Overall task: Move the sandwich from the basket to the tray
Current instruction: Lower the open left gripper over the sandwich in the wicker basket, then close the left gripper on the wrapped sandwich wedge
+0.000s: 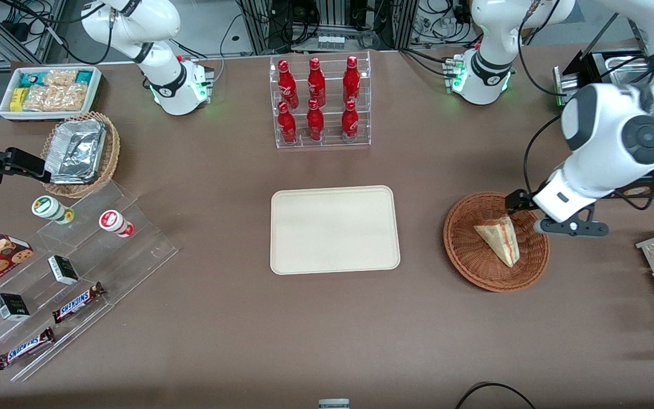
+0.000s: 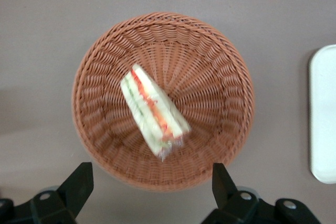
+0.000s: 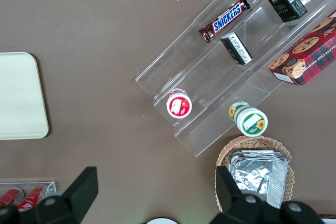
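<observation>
The hand hovers released above the basket, fingers spread wide to straddle the sandwich lying in its middle, the tray waiting bare at mid-tabletop.

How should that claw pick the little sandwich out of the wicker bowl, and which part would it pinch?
Probably from straight above, pinching the two flat bread faces across the thick middle of the sandwich. It lies as a long wedge in the basket, filling edge showing, so the narrow width suits the fingers better than the length. The claw hovers over the basket's rim, open, and would need turning to straddle the wedge.
</observation>
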Controlling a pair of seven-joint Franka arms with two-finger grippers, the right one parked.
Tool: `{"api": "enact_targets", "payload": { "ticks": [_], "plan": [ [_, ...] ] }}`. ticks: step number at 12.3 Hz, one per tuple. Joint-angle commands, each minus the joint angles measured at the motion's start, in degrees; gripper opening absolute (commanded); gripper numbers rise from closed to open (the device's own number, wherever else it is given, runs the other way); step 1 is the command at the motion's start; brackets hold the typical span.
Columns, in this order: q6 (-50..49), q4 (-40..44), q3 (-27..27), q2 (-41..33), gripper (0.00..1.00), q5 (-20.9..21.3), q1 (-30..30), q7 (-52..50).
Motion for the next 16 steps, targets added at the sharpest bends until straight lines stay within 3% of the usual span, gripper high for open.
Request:
{"api": "enact_targets", "payload": {
  "ticks": [1, 4, 8, 16],
  "plan": [
    [9.01, -6.13, -0.30, -0.06, 1.00, 0.30, 0.81, -3.04],
    [11.58, -6.14, -0.30, 2.15, 1.00, 0.30, 0.82, -16.02],
    [12.90, -6.23, -0.30, 4.61, 1.00, 0.38, 0.12, -40.55],
    [15.01, -6.50, -0.30, 9.44, 1.00, 1.96, -0.15, -42.88]
  ]
}}
